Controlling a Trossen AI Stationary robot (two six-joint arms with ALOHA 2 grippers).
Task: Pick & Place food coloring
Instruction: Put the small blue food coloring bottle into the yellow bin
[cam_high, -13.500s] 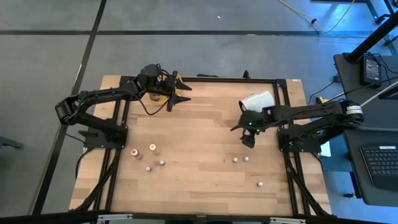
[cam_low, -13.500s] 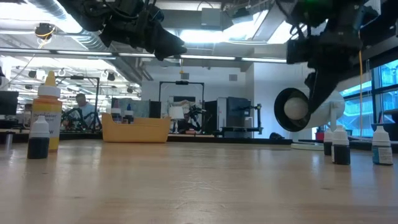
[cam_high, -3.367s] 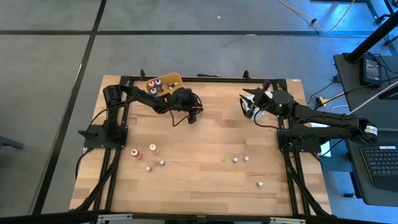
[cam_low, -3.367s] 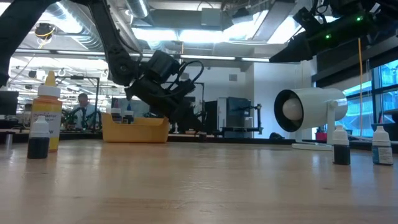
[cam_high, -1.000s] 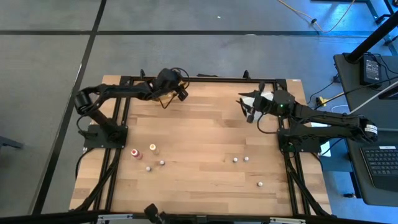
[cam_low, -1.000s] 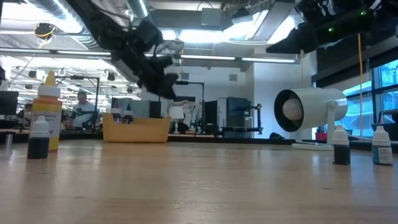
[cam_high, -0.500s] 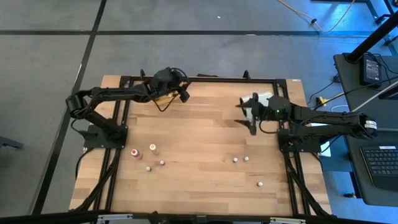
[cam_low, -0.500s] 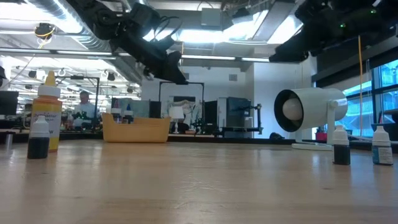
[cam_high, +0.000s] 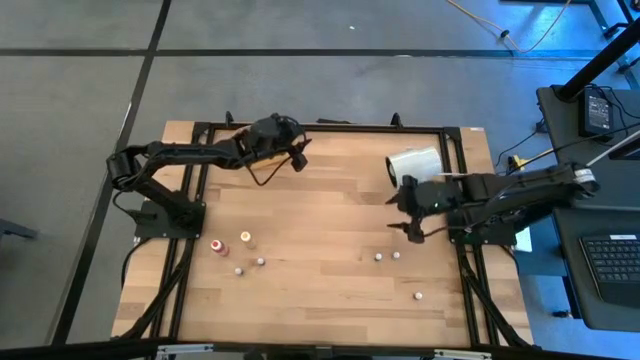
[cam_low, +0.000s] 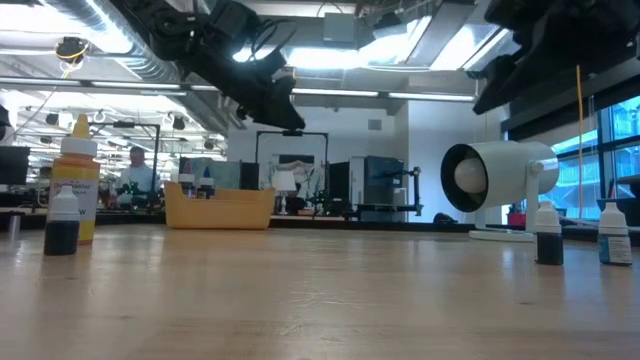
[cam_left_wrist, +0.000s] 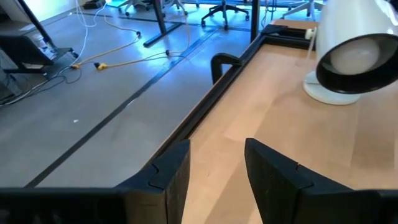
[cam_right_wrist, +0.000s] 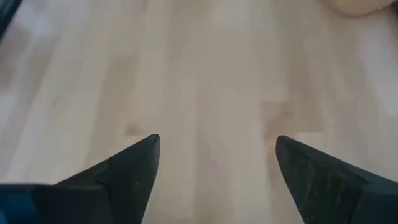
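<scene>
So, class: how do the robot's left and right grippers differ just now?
The left gripper hangs near the table's far edge, its fingers narrowly apart; the right gripper hangs nearer the middle, beside the large white cylinder, its fingers spread wide. Both are dark, two-fingered, and hold nothing.

The high view is looking straight down, taking in the whole table (cam_high: 320, 270) and surrounding floor. The low view is sitting at tabletop height, gazing level across the boards into the room. Both are catching the white cylinder (cam_high: 414, 163). The left wrist view is facing along the table's far edge; the right wrist view is staring close down at bare wood.
</scene>
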